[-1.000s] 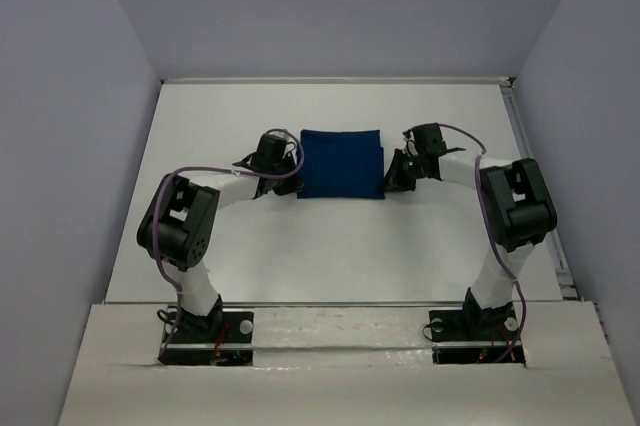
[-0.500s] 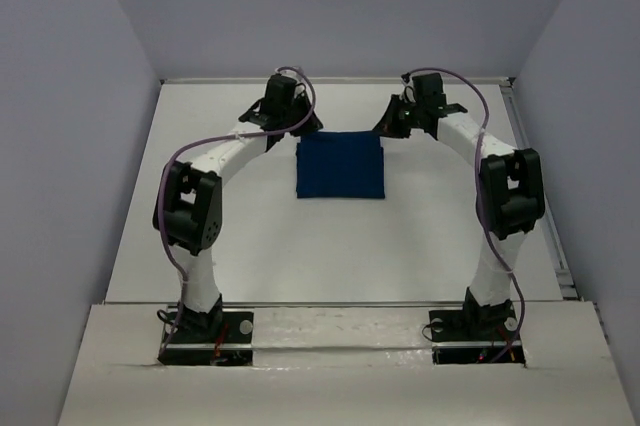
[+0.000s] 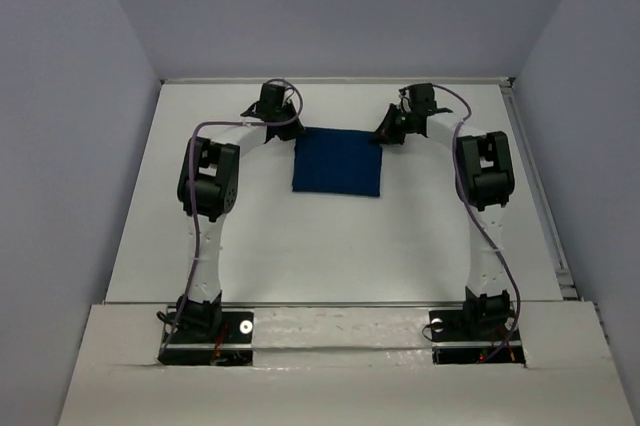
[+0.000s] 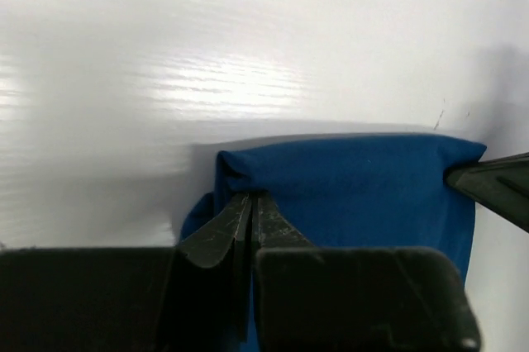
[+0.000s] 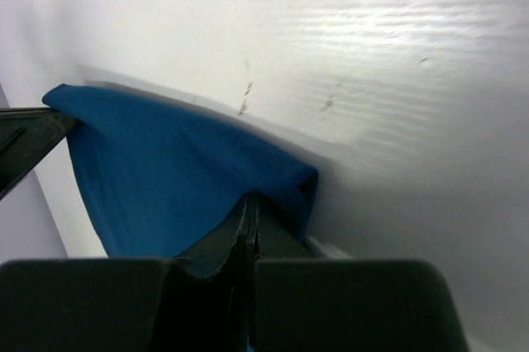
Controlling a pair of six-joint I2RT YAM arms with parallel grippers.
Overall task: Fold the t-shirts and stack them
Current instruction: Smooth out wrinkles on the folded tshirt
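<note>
White desk point(image 3: 250, 246) | t-shirt point(image 3: 337, 161) folded flat on desk's far half | left hand point(image 4: 250, 203), right hand point(image 5: 248, 207) now at its far corners, no longer at its sides | both pinch cloth | likely ready for next fold

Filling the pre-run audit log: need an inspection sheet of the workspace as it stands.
Surface: white table, a few small dark scuffs.
Job's things: one blue t-shirt, folded to a rectangle, lying mid-table.
Clutter: nothing seen.
Grippers: left claw and right claw each shut on a far corner of the t-shirt.
Cables: a purple cable along each arm, clear of the cloth.
Surroundings: plain grey walls on three sides.
</note>
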